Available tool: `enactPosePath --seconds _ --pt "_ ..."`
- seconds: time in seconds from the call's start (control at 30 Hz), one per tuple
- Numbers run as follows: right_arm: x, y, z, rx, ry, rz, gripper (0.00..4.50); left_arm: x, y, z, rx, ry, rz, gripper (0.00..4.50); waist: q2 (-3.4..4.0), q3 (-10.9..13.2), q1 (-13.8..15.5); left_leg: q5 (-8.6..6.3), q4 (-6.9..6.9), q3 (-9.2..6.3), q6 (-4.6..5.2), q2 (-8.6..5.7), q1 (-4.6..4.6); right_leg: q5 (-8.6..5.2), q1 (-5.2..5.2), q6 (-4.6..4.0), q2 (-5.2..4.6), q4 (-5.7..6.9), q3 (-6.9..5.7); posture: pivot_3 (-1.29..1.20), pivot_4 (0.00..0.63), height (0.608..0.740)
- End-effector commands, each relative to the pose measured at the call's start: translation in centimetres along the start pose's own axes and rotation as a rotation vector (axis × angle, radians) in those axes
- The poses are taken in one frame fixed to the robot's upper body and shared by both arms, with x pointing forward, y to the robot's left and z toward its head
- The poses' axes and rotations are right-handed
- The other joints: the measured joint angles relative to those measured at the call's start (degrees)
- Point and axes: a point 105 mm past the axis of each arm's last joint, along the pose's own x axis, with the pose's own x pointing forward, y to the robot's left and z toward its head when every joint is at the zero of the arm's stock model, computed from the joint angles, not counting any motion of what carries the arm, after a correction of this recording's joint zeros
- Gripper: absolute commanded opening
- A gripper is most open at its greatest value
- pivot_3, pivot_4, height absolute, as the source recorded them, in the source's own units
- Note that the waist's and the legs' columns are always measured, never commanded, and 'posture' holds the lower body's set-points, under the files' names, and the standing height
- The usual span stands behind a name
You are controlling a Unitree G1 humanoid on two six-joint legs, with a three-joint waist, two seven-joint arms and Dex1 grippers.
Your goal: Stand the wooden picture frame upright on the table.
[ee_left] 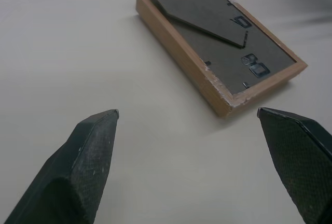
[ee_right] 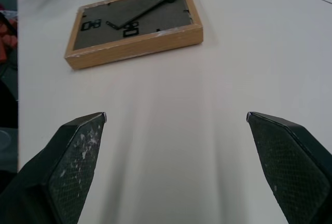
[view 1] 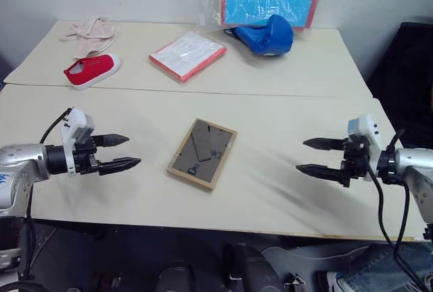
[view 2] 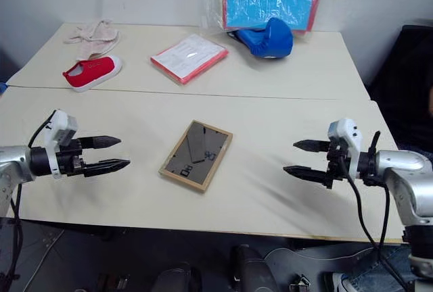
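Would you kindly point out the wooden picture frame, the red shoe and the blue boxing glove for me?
wooden picture frame [view 1: 202, 153]: left eye view, on its dark back panel.
red shoe [view 1: 90, 70]: left eye view, on its red upper.
blue boxing glove [view 1: 269, 35]: left eye view, on its rounded padded body.

No legible text, booklet [view 1: 187, 55] print perhaps too small to read

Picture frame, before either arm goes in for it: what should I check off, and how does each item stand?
1. Wooden picture frame lies flat, back up, not yet standing: ok to start.
2. Stand flap on its back within reach: ok.
3. Left gripper open, holding nothing: ok.
4. Right gripper open, holding nothing: ok.
5. Table bare around the frame: ok.
6. Stand hinge works: cannot tell.
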Motion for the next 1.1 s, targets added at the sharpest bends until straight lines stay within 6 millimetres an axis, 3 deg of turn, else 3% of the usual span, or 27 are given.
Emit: enactPosePath --seconds 0.03,0.23,0.3,0.43,0.7,0.73,0.77,0.8,0.93,1.1 --pt "-0.5 -0.4 0.9 -0.042 -0.003 -0.011 4.48 0.0 0.6 0.3 0.074 0.052 -0.017 4.5 0.0 0.0 0.1 0.0 0.02 0.0 0.0 0.0 -0.02 0.0 -0.02 0.0 0.0 0.0 0.0 0.0 0.15 0.74" --pt "0.5 -0.3 0.6 -0.085 0.017 -0.024 4.48 1.4 1.6 0.3 0.115 0.064 0.001 4.5 0.0 0.0 0.0 0.0 0.06 0.0 0.01 0.0 -0.06 0.01 -0.05 0.01 -0.01 0.03 0.0 0.0 0.15 0.74" --pt "1.5 -0.4 0.3 -0.116 0.038 -0.032 4.11 2.4 1.9 -0.1 0.163 0.088 0.0 4.32 0.0 0.0 0.0 0.0 0.08 0.0 0.0 0.0 -0.05 0.01 -0.05 0.01 -0.01 0.05 0.0 0.0 0.15 0.74" --pt "3.8 -0.2 0.1 -0.166 0.066 0.016 2.87 4.9 2.0 -0.9 0.257 0.157 -0.053 3.25 0.0 0.0 0.0 0.0 0.13 0.04 0.0 0.0 -0.05 0.01 -0.06 0.02 -0.01 0.1 0.02 0.0 0.15 0.74" --pt "9.3 0.2 0.1 -0.269 0.094 0.111 0.17 9.0 2.2 -0.5 0.333 0.16 -0.102 0.74 0.0 0.0 -0.1 0.01 0.2 0.08 -0.02 0.0 -0.08 0.01 -0.12 0.02 0.0 0.18 0.01 0.0 0.15 0.74" --pt "10.0 0.1 0.2 -0.278 0.095 0.115 0.0 9.5 1.8 -0.2 0.328 0.141 -0.122 0.42 0.0 0.0 -0.1 0.01 0.21 0.09 -0.02 0.01 -0.08 0.01 -0.13 0.02 0.0 0.19 0.01 0.0 0.15 0.74" --pt "10.6 0.1 0.2 -0.29 0.097 0.118 0.0 9.9 1.4 0.1 0.322 0.125 -0.144 0.09 0.0 0.0 -0.1 0.02 0.22 0.09 -0.03 0.01 -0.08 0.01 -0.13 0.02 -0.01 0.22 0.01 0.0 0.15 0.74" --pt "11.2 0.0 0.2 -0.305 0.102 0.116 0.0 10.2 0.9 0.2 0.306 0.109 -0.165 0.04 0.0 0.0 -0.1 0.02 0.23 0.1 -0.03 0.01 -0.07 0.01 -0.14 0.02 -0.01 0.24 0.01 0.0 0.15 0.74" --pt "13.4 -1.2 0.6 -0.333 0.112 0.054 0.0 10.9 -1.2 0.6 0.226 0.056 -0.241 0.04 0.0 0.0 -0.3 0.03 0.27 0.1 -0.05 0.02 -0.08 0.01 -0.17 0.01 -0.02 0.42 0.02 0.0 0.15 0.74" --pt "14.5 -2.2 1.3 -0.36 0.093 0.009 0.0 10.5 -3.1 0.0 0.171 0.053 -0.261 0.04 0.0 0.0 -0.6 0.03 0.28 0.1 -0.06 0.02 -0.06 0.0 -0.17 -0.01 -0.04 0.64 0.04 0.0 0.15 0.74"
